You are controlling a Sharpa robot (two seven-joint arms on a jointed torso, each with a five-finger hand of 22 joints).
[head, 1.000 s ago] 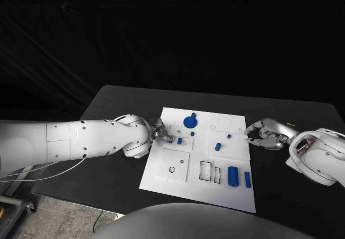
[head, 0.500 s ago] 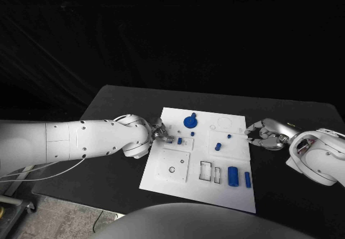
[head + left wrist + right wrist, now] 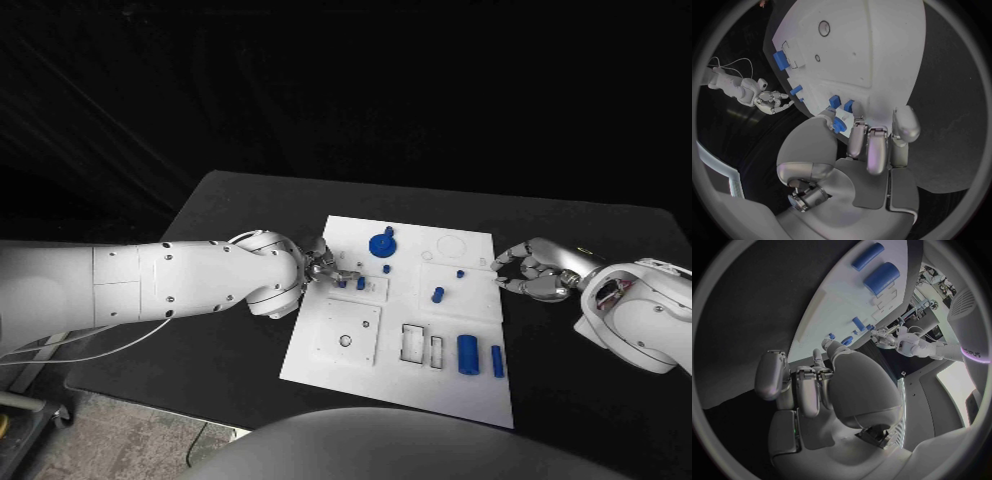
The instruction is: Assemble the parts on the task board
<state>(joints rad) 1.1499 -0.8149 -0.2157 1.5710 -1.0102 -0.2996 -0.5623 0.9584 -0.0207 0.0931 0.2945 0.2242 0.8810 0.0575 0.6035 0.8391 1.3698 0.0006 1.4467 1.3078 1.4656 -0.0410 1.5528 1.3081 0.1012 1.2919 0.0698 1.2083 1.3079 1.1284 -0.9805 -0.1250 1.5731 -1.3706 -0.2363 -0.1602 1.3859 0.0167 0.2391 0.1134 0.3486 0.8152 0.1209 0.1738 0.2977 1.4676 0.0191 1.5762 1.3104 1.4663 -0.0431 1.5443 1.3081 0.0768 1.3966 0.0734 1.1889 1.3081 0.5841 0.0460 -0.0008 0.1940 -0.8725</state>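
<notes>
Desk (image 3: 216, 215): black, with the white task board (image 3: 361, 370) lying in the middle of it, its long side running away from the robot.
Task board: a white plate with shallow cut-outs; two narrow rectangular slots (image 3: 423, 345) sit near its middle, and a square panel with a small ring (image 3: 345, 341) is on the side of the left arm.
Left robot hand (image 3: 320, 268): at the board's edge on the left arm's side, fingers part open and hovering above small blue parts (image 3: 342, 283); these still sit on the board, not pinched by the hand.
Right robot hand (image 3: 526, 272): just off the opposite edge of the board, fingers curled inward; I cannot tell whether anything is held in it.
Large blue cylinder (image 3: 467, 353): lying flat on the near part of the board, just beside a thinner blue rod (image 3: 496, 361).
Blue round part (image 3: 382, 243): at the far end of the board, near a pale circular outline (image 3: 451, 245).
Blue peg (image 3: 437, 294): in the board's middle, well apart from both hands.
Small blue block (image 3: 361, 283): just beside the left hand's fingertips.
Tiny blue pieces (image 3: 459, 272): on the board near the right hand, not touching it.
</notes>
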